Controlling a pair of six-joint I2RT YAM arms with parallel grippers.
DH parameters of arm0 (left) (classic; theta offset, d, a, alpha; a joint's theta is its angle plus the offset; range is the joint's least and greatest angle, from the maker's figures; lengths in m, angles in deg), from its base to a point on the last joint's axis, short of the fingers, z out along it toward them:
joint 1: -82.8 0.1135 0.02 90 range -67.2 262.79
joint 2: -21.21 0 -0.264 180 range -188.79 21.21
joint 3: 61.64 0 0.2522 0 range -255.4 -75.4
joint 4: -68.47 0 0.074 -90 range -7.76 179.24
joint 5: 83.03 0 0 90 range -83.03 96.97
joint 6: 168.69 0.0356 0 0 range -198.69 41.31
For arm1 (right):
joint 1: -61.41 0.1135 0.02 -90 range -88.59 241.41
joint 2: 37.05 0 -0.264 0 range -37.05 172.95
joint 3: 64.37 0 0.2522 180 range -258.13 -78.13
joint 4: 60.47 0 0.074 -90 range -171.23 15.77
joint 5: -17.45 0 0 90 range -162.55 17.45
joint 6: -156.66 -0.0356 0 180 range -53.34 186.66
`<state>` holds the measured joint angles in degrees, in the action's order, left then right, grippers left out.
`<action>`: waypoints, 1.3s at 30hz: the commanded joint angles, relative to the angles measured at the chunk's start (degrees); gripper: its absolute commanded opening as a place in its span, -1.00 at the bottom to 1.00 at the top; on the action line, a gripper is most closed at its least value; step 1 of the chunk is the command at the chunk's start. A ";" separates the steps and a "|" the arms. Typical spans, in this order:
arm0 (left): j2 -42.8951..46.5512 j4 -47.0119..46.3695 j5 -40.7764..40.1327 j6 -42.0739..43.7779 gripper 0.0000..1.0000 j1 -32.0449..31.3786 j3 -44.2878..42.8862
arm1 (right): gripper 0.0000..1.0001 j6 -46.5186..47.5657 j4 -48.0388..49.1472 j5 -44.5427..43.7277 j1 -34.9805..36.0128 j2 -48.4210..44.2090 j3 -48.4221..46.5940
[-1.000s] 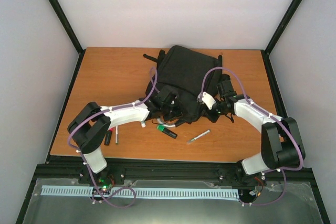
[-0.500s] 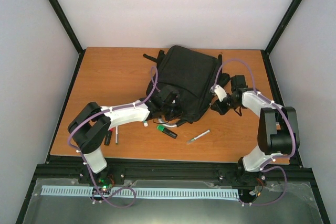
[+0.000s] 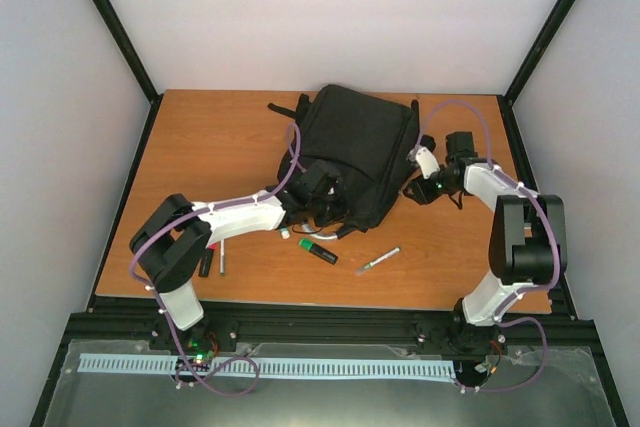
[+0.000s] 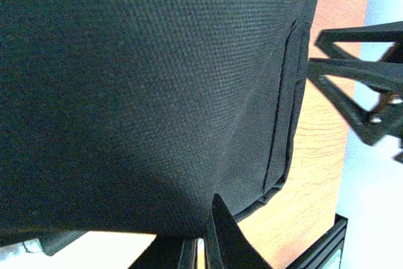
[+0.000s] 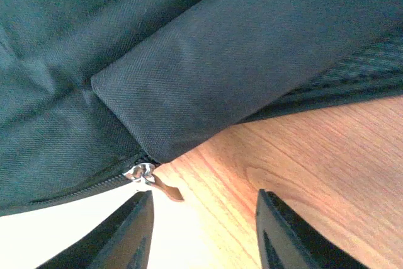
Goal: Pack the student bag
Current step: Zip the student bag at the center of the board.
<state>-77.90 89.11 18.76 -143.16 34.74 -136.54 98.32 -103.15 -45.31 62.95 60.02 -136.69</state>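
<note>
Student bag: the student bag (image 3: 360,147) is lying flat on the far middle of the table (image 3: 210,147), its black fabric filling most of both wrist views.
Bag strap: a black strap (image 3: 285,107) is trailing from the bag's far-left corner onto the wood.
Bag zip: a metal zip pull (image 5: 146,173) is hanging at the end of a zip seam, where a folded fabric edge is meeting the table.
Left gripper: the left gripper (image 3: 322,199) is pressing against the bag's near edge with its fingers drawn fully together. Whether any fabric is pinched between them is not showing.
Right gripper: the right gripper (image 5: 203,209) is sitting at the bag's right side, low over the wood. Its fingers are standing apart with nothing between them, and the zip pull is lying just beyond its left fingertip.
Green highlighter: a green highlighter (image 3: 318,251) is lying on the table just in front of the bag's near edge.
Pen: a pale pen (image 3: 378,261) is lying at a slant to the right of the highlighter, apart from it.
Markers: a thin white pen (image 3: 222,257) and a black marker (image 3: 206,263) are lying side by side near the table's front-left edge, partly under the left arm.
</note>
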 commanded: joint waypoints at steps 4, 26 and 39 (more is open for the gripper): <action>-5.49 0.90 2.38 3.88 -0.98 -0.37 -9.09 | 0.22 -4.41 -5.40 8.26 -7.30 -13.28 -1.26; 1.28 30.92 -6.01 34.51 0.99 -6.44 -26.03 | 1.00 -7.70 -9.76 12.15 -8.19 -33.87 -3.54; 28.47 26.70 -29.53 37.95 1.00 -5.90 -1.05 | 1.00 -6.55 -5.94 14.39 -1.58 -33.33 -0.94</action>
<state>-56.40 120.04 -1.45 -107.16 28.36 -144.61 89.06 -109.36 -30.38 56.72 25.38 -136.23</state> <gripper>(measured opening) 0.997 0.999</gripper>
